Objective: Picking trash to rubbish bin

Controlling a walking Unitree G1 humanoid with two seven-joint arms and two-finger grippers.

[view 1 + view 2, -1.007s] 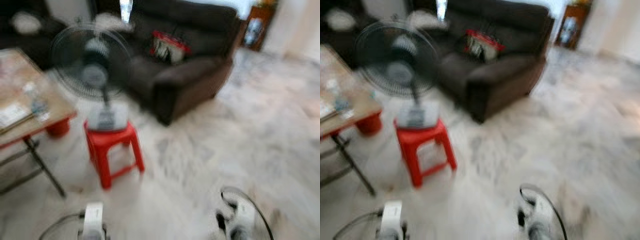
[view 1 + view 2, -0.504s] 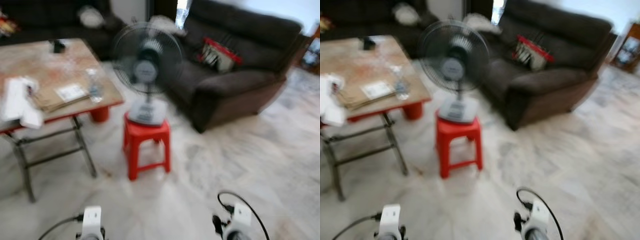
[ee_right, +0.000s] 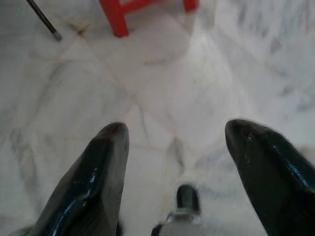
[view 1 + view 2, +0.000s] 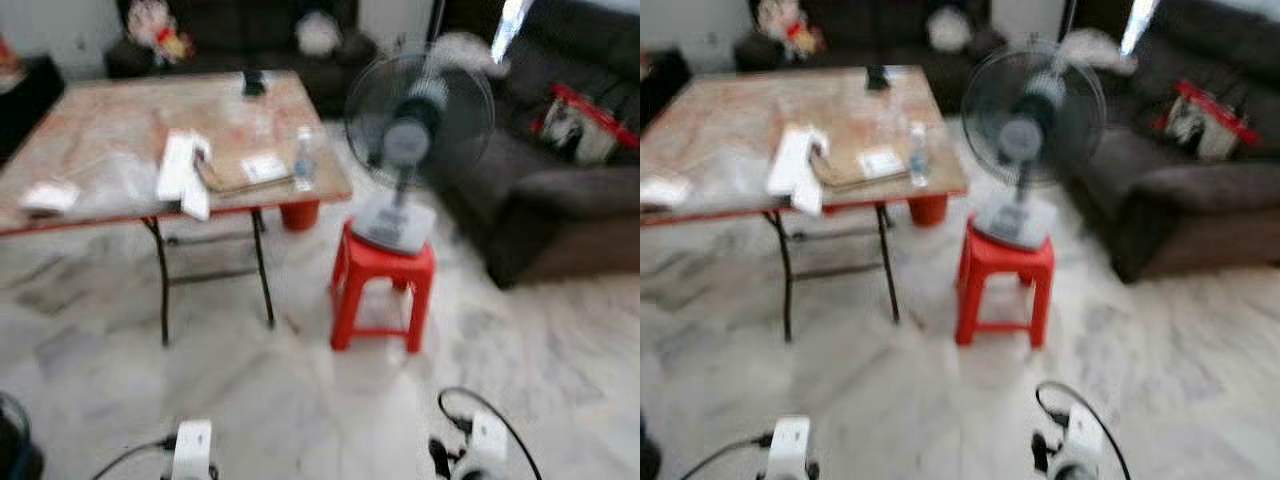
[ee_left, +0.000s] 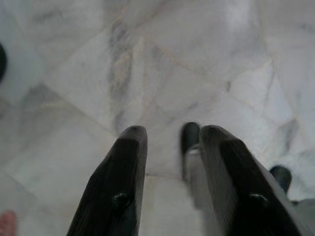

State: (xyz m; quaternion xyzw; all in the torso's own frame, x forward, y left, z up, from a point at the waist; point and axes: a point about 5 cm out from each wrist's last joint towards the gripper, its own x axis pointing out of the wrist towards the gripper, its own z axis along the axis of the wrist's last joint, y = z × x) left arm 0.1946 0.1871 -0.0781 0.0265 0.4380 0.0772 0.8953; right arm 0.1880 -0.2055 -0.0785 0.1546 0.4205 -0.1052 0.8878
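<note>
Both arms hang low over the marble floor (image 4: 300, 400), idle while the robot walks: the left gripper (image 5: 170, 162) with fingers slightly parted, the right gripper (image 3: 172, 147) spread wide, both empty. Beyond, a fan (image 4: 415, 125) stands on a red stool (image 4: 382, 290), raised to blow across the room. On the folding table (image 4: 100, 120), a small bottle (image 4: 304, 160) and white crumpled papers (image 4: 183, 175) near its front edge are the likely trash. A dark bin is partly in view at the lower left.
</note>
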